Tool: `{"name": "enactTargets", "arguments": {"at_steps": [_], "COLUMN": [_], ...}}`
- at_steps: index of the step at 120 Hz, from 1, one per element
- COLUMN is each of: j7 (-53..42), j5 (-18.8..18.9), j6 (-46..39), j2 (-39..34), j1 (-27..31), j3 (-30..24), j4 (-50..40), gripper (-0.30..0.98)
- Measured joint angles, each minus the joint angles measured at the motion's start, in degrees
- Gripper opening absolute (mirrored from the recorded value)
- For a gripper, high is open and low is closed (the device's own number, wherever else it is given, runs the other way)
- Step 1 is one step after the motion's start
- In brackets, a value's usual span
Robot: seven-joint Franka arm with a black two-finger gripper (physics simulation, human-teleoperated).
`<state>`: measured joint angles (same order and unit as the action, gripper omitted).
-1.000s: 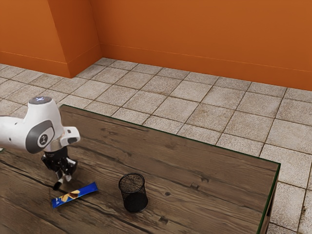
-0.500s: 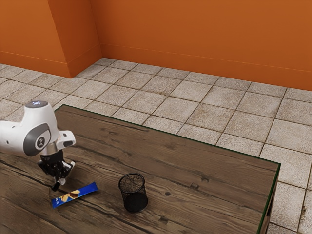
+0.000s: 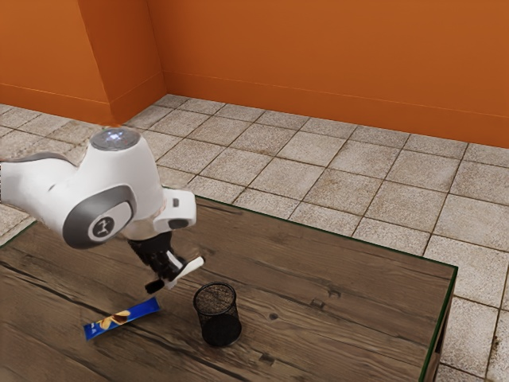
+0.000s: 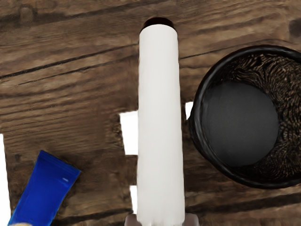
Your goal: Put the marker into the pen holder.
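Note:
My gripper point(image 3: 170, 275) is above the table, between the snack packet and the pen holder, and is shut on the white marker point(image 3: 189, 268). The marker slants, its black end toward the exterior view's left. In the wrist view a fingertip flanks each side of the marker point(image 4: 159, 113) at my gripper point(image 4: 161, 220). The black mesh pen holder point(image 3: 216, 316) stands upright on the table. Its round opening is beside the marker in the wrist view, where the dark floor of the pen holder point(image 4: 241, 125) is visible.
A blue snack packet point(image 3: 122, 318) lies on the wooden table point(image 3: 334, 318), on the far side of my gripper from the pen holder; the packet point(image 4: 43, 190) is also partly in the wrist view. The table's green-edged border runs behind.
My hand has moved a good way toward the exterior view's right and nearer the pen holder, carrying the marker, which now shows clearly. Packet and pen holder have stayed put.

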<state>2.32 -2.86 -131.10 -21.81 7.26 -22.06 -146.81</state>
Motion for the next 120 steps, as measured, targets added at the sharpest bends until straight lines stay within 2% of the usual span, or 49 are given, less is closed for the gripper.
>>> {"name": "enactTargets", "arguments": {"at_steps": [9, 21, 55, 65, 79, 93, 101, 108, 115, 120], "j7": [0.9, 2.0, 5.2, 8.3, 14.3, 19.9, 22.6, 24.7, 26.3, 25.8], "j5": [-3.2, -5.4, -6.6, -4.7, -1.8, -1.0, -0.9, -1.0, -0.8, -0.6], "j6": [1.5, 2.7, 5.9, 11.4, 24.2, 35.0, 39.2, 42.3, 44.8, 45.7], "j2": [-1.6, -0.6, 6.1, 11.8, 24.7, 30.6, 36.5, 38.6, 39.5, 36.5], "j1": [0.2, 0.2, 1.6, 1.7, 0.5, 0.7, -2.0, -4.2, -4.7, -2.9], "j3": [-4.6, -6.1, -5.9, -5.1, -1.7, 1.8, 2.5, 2.8, 2.9, 4.0], "j4": [-0.9, -1.1, 4.5, 11.5, 25.3, 30.8, 36.3, 39.4, 43.1, 47.7], "gripper": [-0.10, -0.10, -0.08, -0.07, -0.05, -0.02, 0.04, 0.17, 0.29, 0.36]}}
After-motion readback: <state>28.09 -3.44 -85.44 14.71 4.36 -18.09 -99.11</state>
